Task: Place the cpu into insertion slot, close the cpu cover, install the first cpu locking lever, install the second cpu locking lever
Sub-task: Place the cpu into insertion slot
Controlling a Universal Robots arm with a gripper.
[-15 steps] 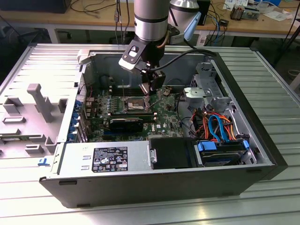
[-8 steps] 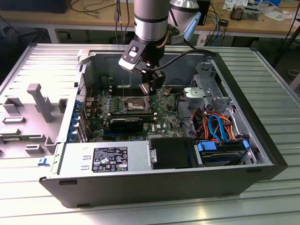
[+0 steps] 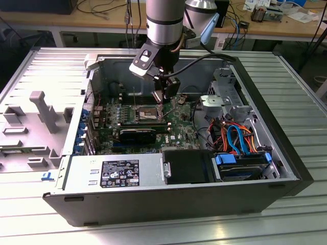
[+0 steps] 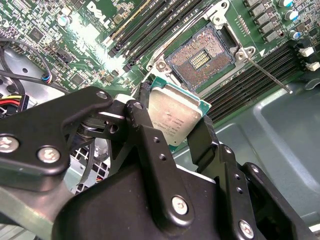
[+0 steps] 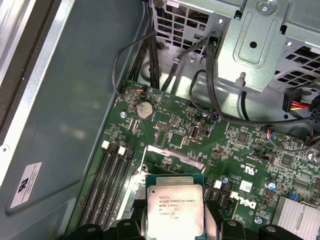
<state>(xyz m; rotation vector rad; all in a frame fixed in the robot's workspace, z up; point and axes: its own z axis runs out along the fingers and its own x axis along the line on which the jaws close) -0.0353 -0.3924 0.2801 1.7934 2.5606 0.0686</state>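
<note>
An open computer case (image 3: 179, 206) lies on its side on the ribbed metal table (image 3: 291, 76). Nearest inside it sits the grey power supply (image 3: 112, 173), with a drive and blue and orange cables (image 3: 237, 140) toward the exterior view's right. Just beyond the power supply, a long black card (image 3: 138, 135) lies across the green motherboard (image 3: 181, 130). Farther in is the insertion slot (image 4: 202, 57), uncovered, its square field of contacts bare. A thin metal locking lever (image 4: 265, 75) slants away from one corner of it, over the long memory slots (image 4: 240, 90).

The pincer (image 3: 164, 101) hangs over the slot, pinching the cpu (image 4: 175, 117) by two opposite edges between its black fingers (image 4: 140, 120). The cpu, its dull metal top showing in both wrist views, is held in the air close beside the slot and is not seated in it.

Farther still, a coin battery (image 5: 144, 109) sits on the board near black cables that run to the metal drive cage (image 5: 255, 40). The arm (image 3: 163, 20) rises above the case's far wall.
</note>
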